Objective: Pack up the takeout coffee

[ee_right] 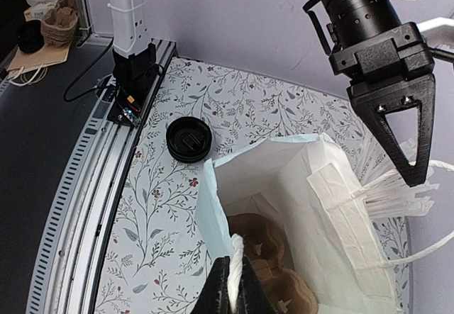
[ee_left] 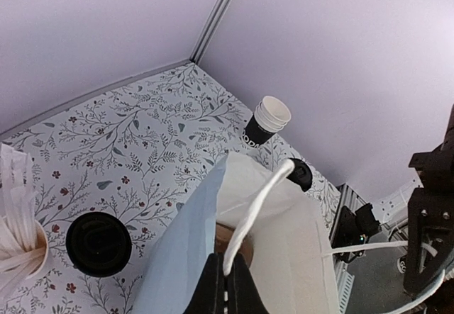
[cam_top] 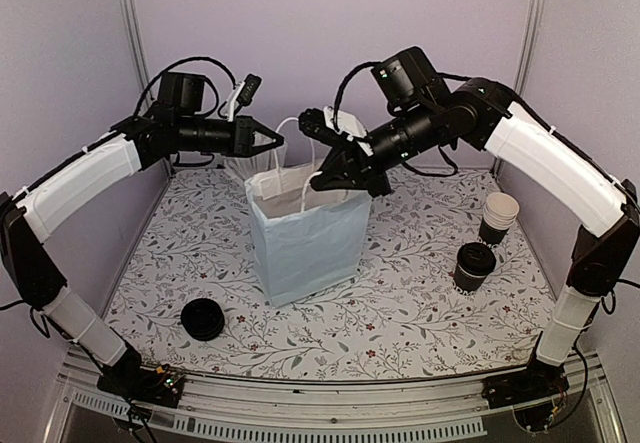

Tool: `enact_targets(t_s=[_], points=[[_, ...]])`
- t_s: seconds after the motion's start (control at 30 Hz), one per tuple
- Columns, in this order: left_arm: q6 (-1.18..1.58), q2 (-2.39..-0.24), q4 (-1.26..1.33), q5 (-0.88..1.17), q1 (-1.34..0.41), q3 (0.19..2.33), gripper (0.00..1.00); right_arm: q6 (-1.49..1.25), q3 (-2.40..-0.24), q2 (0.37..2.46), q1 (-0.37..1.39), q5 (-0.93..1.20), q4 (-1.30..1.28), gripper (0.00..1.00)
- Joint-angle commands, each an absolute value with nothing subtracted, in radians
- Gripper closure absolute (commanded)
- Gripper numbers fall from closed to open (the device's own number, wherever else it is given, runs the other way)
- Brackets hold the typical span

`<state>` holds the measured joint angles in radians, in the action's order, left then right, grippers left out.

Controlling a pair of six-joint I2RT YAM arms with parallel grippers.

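The takeout coffee [cam_top: 474,266], a black cup with a black lid, stands on the table to the right of the pale blue paper bag [cam_top: 305,243]; the left wrist view shows the same takeout coffee [ee_left: 302,174] beyond the bag [ee_left: 177,257]. The bag stands upright and open in the middle. My left gripper [cam_top: 272,143] is shut on one white handle [ee_left: 259,200] above the bag's far left side. My right gripper [cam_top: 335,178] is shut on the other white handle [ee_right: 234,264] at the bag's right rim. A brown cup carrier [ee_right: 284,286] lies at the bottom of the bag [ee_right: 333,208].
A stack of unlidded black cups [cam_top: 498,218] stands behind the coffee at the right. A low pile of black lids [cam_top: 203,319] lies at the near left. A white holder of sticks [ee_left: 18,236] stands behind the bag. Purple walls close the back and sides.
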<state>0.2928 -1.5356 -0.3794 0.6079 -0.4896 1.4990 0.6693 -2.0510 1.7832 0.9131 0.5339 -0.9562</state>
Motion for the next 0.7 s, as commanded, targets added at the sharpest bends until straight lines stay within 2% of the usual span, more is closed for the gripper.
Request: enact_targets(t_s=[0.0, 0.23, 0.67], points=[[0.302, -1.488, -0.367, 0.588, -0.485, 1.577, 1.0, 0.677, -2.137, 1.769, 0.911, 0.545, -0.934, 0.96], [0.326, -1.466, -0.38, 0.586, -0.491, 1.644, 1.0, 0.675, -2.284, 1.776, 0.921, 0.599, -0.95, 0.97], [0.319, -1.463, -0.385, 0.572, -0.499, 1.663, 1.0, 0.694, -2.306, 1.781, 0.948, 0.555, -0.954, 0.96]])
